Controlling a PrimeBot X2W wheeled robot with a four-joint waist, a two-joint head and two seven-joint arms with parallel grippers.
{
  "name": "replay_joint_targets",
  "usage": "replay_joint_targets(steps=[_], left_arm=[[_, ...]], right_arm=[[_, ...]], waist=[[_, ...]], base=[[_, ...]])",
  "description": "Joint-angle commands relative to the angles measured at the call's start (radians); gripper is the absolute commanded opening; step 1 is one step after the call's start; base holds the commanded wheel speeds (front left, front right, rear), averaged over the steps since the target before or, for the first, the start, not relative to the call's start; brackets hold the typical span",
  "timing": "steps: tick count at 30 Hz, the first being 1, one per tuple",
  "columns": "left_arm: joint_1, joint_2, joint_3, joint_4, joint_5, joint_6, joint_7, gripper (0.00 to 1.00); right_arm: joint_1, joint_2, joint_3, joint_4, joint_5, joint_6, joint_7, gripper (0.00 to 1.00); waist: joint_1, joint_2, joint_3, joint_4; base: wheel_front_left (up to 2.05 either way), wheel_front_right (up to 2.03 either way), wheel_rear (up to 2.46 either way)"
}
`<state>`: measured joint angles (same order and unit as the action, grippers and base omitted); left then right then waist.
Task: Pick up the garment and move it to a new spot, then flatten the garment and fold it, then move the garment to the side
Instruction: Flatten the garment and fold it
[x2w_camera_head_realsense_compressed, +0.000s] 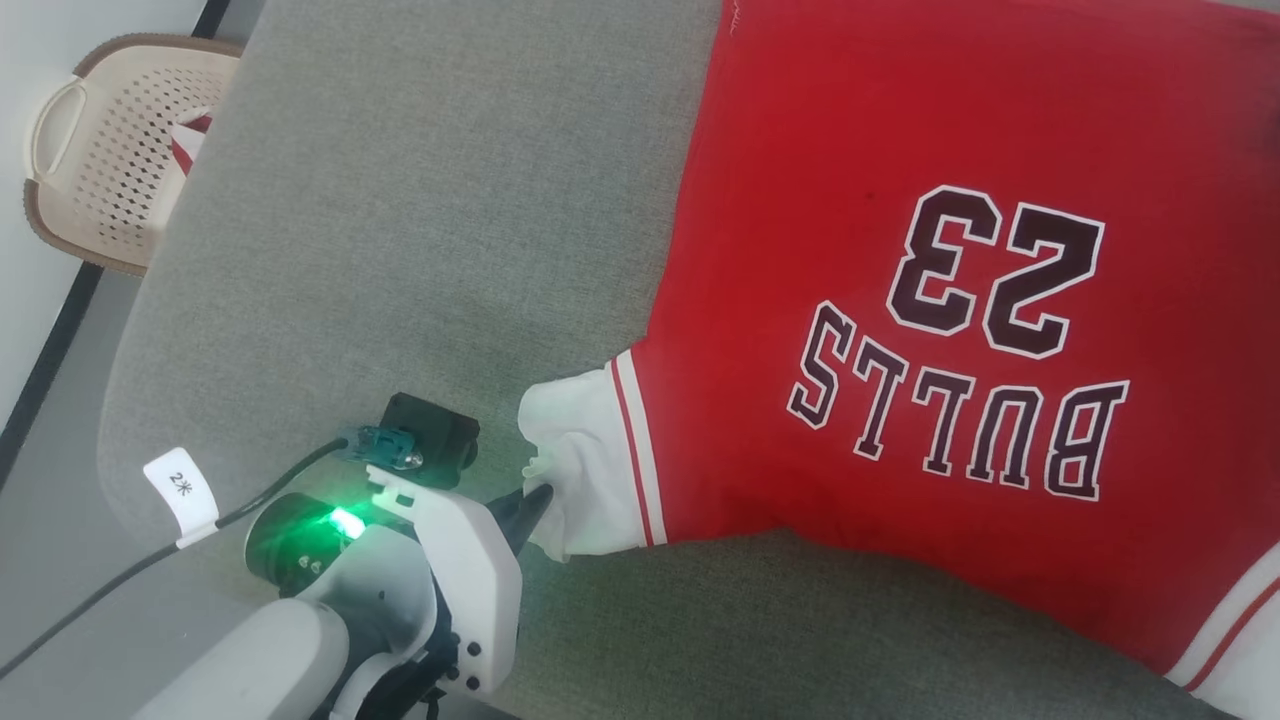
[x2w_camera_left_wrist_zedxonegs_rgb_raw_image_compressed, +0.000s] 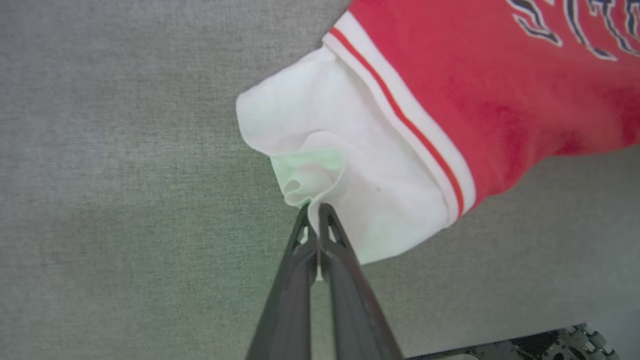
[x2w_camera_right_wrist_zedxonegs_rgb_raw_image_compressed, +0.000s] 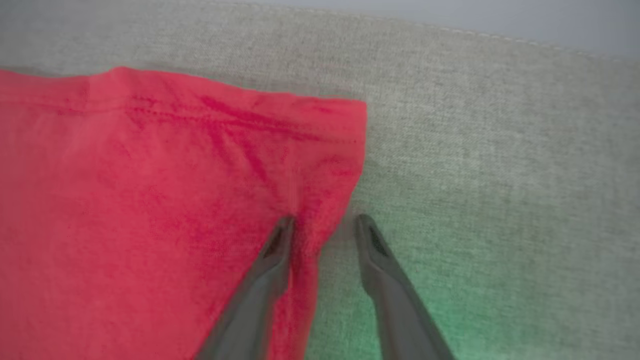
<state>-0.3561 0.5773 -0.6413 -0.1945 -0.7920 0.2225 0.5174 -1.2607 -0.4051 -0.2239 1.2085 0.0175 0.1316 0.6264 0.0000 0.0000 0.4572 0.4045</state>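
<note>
The garment (x2w_camera_head_realsense_compressed: 900, 150) lies spread on the grey cushioned surface (x2w_camera_head_realsense_compressed: 400, 250), chest up, with dark "BULLS 23" lettering upside down to me. Its white sleeve (x2w_camera_head_realsense_compressed: 570, 440) with red stripe trim points toward my left gripper (x2w_camera_head_realsense_compressed: 540, 495). In the left wrist view that gripper (x2w_camera_left_wrist_zedxonegs_rgb_raw_image_compressed: 314, 207) is shut on a bunched fold of the sleeve's edge (x2w_camera_left_wrist_zedxonegs_rgb_raw_image_compressed: 325, 115). In the right wrist view my right gripper (x2w_camera_right_wrist_zedxonegs_rgb_raw_image_compressed: 324, 220) stands open at a red hem corner of the garment (x2w_camera_right_wrist_zedxonegs_rgb_raw_image_compressed: 125, 200). One finger rests on the cloth, the other on bare cushion, with the cloth's edge between them.
A beige perforated laundry basket (x2w_camera_head_realsense_compressed: 100, 150) stands on the floor at the far left, with a bit of red-and-white cloth (x2w_camera_head_realsense_compressed: 190, 140) inside. A black cable with a white tag (x2w_camera_head_realsense_compressed: 180, 485) trails from my left wrist. The cushion's far edge (x2w_camera_right_wrist_zedxonegs_rgb_raw_image_compressed: 450, 30) runs beyond the hem corner.
</note>
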Motion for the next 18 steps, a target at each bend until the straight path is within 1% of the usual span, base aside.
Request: replay_joint_targets(steps=[1,4,7,10,14,18], left_arm=[[-0.019,-0.006,0.0,0.007,-0.004,-0.006,-0.006,0.0],[-0.012,-0.001,0.006,0.014,-0.006,-0.002,-0.008,0.0],[-0.001,0.01,0.017,0.013,-0.01,0.007,-0.013,0.0],[0.008,0.02,0.027,0.011,-0.014,0.014,-0.018,0.0],[0.028,0.043,0.044,0.004,-0.019,0.026,-0.018,0.0],[0.034,0.069,0.058,-0.007,-0.021,0.032,-0.012,0.0]], right_arm=[[0.028,0.013,-0.003,0.037,-0.021,-0.002,0.008,0.0],[0.017,0.022,-0.014,0.04,-0.049,-0.002,0.014,0.0],[0.003,0.046,0.025,0.04,-0.063,-0.002,0.018,0.0],[-0.004,0.068,0.065,0.038,-0.051,-0.001,0.01,0.0],[0.012,0.086,0.148,0.007,0.005,-0.001,-0.028,0.0],[0.049,0.104,0.25,-0.053,0.108,-0.002,-0.033,0.0]], waist=[[0.0,0.0,0.0,-0.004],[0.0,0.0,-0.006,-0.017],[0.0,0.0,-0.016,-0.037],[0.0,0.0,-0.026,-0.057],[0.0,0.0,-0.046,-0.1],[0.0,0.0,-0.066,-0.145]], base=[[0.0,0.0,0.0],[0.0,0.0,0.0],[0.0,0.0,0.0],[0.0,0.0,0.0],[0.0,0.0,0.0],[0.0,0.0,0.0]])
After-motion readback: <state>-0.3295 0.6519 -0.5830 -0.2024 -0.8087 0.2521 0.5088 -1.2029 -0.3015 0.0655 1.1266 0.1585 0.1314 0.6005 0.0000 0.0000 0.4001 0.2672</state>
